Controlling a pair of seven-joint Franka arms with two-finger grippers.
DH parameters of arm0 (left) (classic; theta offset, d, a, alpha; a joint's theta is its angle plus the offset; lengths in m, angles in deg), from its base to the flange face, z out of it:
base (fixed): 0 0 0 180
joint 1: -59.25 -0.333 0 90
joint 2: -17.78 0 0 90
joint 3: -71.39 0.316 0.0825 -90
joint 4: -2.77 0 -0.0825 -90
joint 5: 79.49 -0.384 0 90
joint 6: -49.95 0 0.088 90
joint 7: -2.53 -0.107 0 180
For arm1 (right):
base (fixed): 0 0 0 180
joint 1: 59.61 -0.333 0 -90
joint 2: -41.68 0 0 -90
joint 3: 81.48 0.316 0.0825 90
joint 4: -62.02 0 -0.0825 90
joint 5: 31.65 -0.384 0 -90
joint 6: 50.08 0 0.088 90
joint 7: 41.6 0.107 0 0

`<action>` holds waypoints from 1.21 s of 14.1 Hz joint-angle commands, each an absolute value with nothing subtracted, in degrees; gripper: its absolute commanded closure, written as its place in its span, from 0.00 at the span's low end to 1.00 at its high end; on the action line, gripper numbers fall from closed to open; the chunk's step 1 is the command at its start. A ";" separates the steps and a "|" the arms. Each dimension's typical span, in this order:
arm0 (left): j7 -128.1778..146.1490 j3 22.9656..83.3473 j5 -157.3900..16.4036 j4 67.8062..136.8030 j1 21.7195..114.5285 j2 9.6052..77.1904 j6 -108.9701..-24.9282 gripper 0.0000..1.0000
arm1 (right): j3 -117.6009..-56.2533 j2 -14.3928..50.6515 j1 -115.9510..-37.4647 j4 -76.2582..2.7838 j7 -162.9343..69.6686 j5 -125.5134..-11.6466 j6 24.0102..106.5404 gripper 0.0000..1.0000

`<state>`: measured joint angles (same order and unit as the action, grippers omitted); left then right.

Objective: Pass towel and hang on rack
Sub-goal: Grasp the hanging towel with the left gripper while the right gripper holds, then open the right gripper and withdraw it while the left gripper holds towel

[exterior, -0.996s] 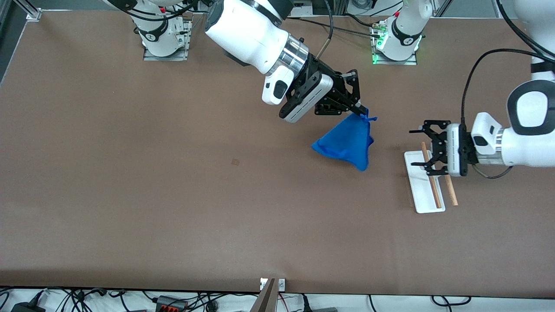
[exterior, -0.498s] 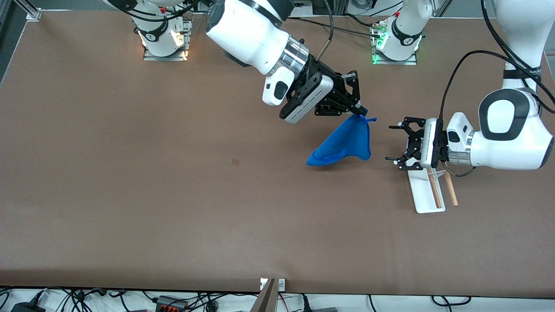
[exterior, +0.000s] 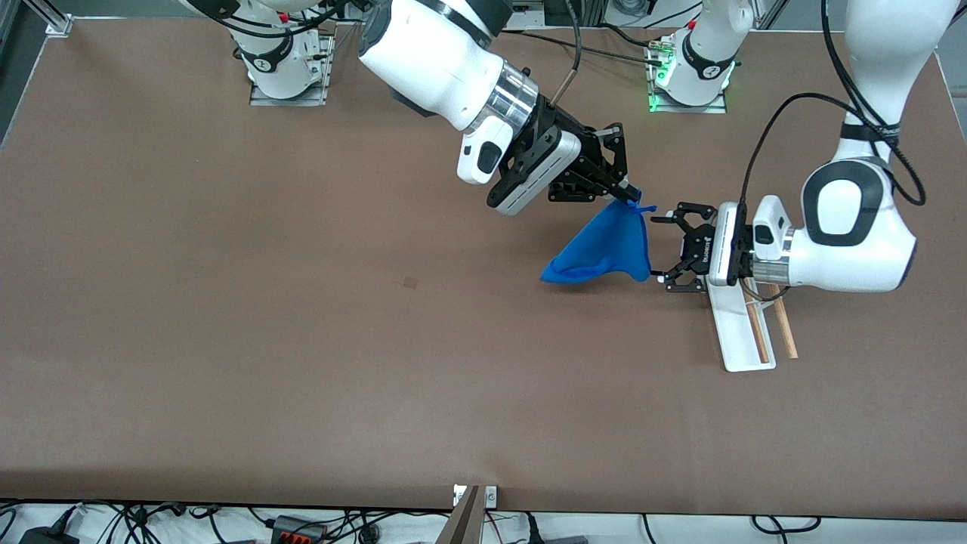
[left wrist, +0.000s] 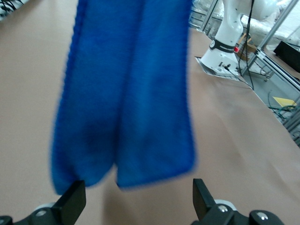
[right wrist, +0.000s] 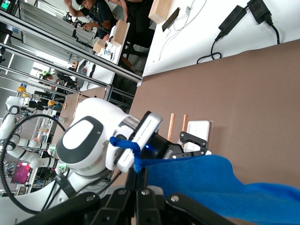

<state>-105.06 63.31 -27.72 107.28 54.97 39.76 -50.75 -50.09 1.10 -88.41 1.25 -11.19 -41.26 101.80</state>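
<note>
The blue towel (exterior: pixel 604 249) hangs over the table's middle by one corner, pinched in my shut right gripper (exterior: pixel 627 196). The right wrist view shows that gripper (right wrist: pixel 143 176) clamped on the towel (right wrist: pixel 220 183). My left gripper (exterior: pixel 659 249) is open, level with the towel's lower edge and just beside it, toward the rack. In the left wrist view the towel (left wrist: pixel 126 93) hangs right ahead of the open left gripper (left wrist: pixel 136 199), nothing between its fingers (left wrist: pixel 70 201). The rack (exterior: pixel 736 340), a white base with two wooden rods (exterior: pixel 758 336), stands under the left arm's wrist.
A small dark mark (exterior: pixel 410 282) lies on the brown table toward the right arm's end. Both arm bases (exterior: pixel 287 68) stand along the edge farthest from the front camera. Cables and a bracket (exterior: pixel 472 514) line the nearest edge.
My left gripper has travelled from over the rack toward the hanging towel, staying open. The towel has swung a little; the right gripper has held still.
</note>
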 commanded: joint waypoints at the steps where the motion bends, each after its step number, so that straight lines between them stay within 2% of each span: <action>1: -107.33 60.86 -23.78 110.96 54.50 37.73 -55.42 0.00 | -50.19 1.34 -88.70 1.11 -10.57 -40.52 102.50 1.00; 4: -107.24 58.57 -19.99 112.01 54.59 37.99 -58.85 0.00 | -50.19 1.34 -88.70 1.11 -10.58 -40.52 102.58 1.00; 5: -107.24 58.21 -19.11 112.10 54.59 37.99 -59.12 0.04 | -50.19 1.34 -88.70 1.11 -10.58 -40.52 102.50 1.00; 6: -107.33 58.04 -18.93 112.10 54.59 37.99 -59.38 0.13 | -50.19 1.34 -88.70 1.11 -10.58 -40.52 102.58 1.00; 9: -107.24 57.33 -17.79 112.10 54.59 37.90 -60.17 0.60 | -50.19 1.34 -88.70 1.11 -10.75 -40.52 102.58 1.00; 12: -107.07 55.84 -17.17 112.10 54.68 37.73 -62.37 0.86 | -50.19 1.34 -88.70 1.11 -10.84 -40.52 102.58 1.00; 13: -106.72 55.75 -16.74 112.10 54.68 37.55 -62.63 0.97 | -50.19 1.34 -88.70 1.11 -10.93 -40.52 102.58 1.00; 14: -106.37 55.66 -16.73 112.19 54.77 37.03 -63.86 1.00 | -50.19 1.34 -88.70 1.11 -10.93 -40.52 102.58 1.00; 17: -103.29 55.49 -16.82 111.84 54.68 36.67 -64.48 1.00 | -50.19 1.34 -88.70 0.06 -11.10 -40.52 102.58 1.00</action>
<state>-104.40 55.85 -18.40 110.27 55.06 38.77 -63.31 -50.09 1.03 -88.45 1.08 -11.20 -41.22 101.80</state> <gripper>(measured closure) 0.982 0.982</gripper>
